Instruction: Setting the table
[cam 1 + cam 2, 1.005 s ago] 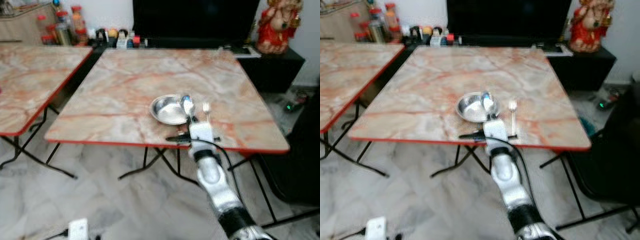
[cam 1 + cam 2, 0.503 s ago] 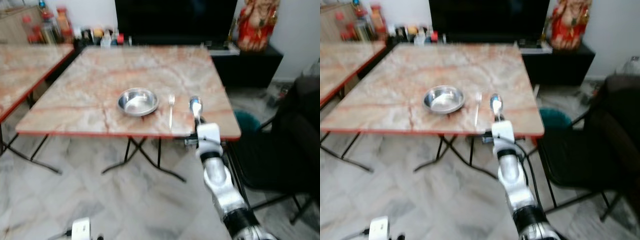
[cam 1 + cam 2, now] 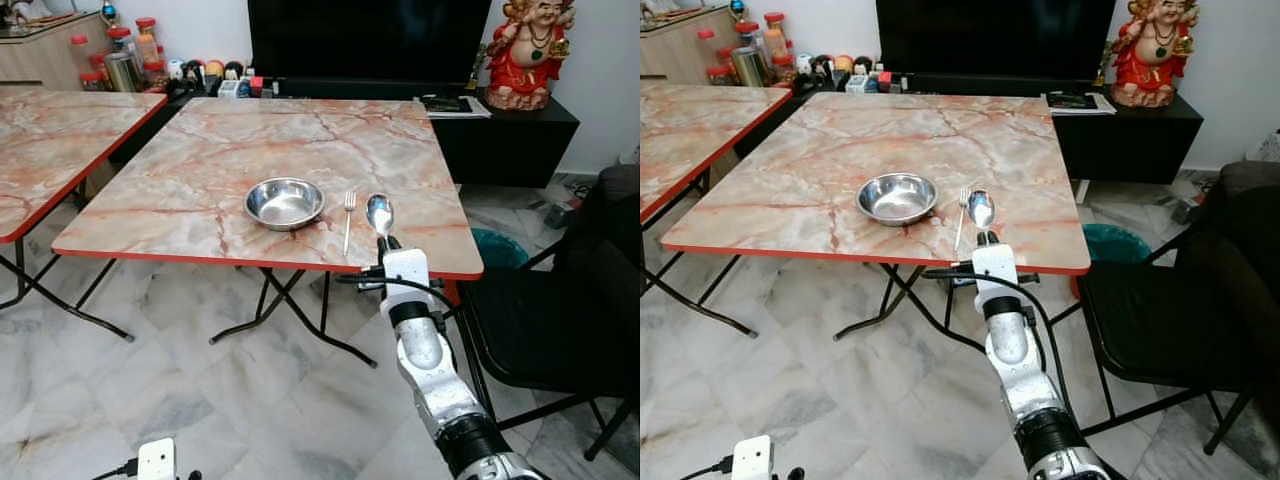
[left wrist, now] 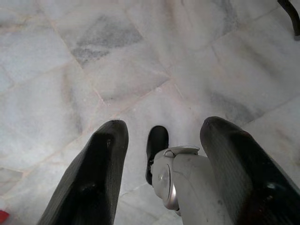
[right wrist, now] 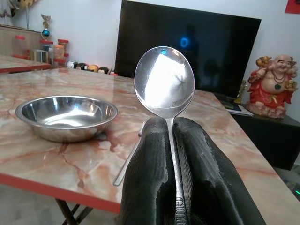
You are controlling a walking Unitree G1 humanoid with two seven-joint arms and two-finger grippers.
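A steel bowl sits near the front edge of the marble-top table. A fork lies just to its right, tines pointing away from me. My right gripper is shut on a steel spoon, held bowl-up over the table's front edge, right of the fork. In the right wrist view the spoon stands upright between the black fingers, with the bowl beyond. My left gripper hangs open over the floor.
A second marble table stands at the left. A black chair is at the right of the table. Behind are a dark TV, a low cabinet with a red figurine, and jars. The white top of my left gripper shows above the tiled floor.
The camera has swung about, so the whole scene shifted. Against the table, my right gripper with the spoon went from over the bowl's right rim to the fork's right.
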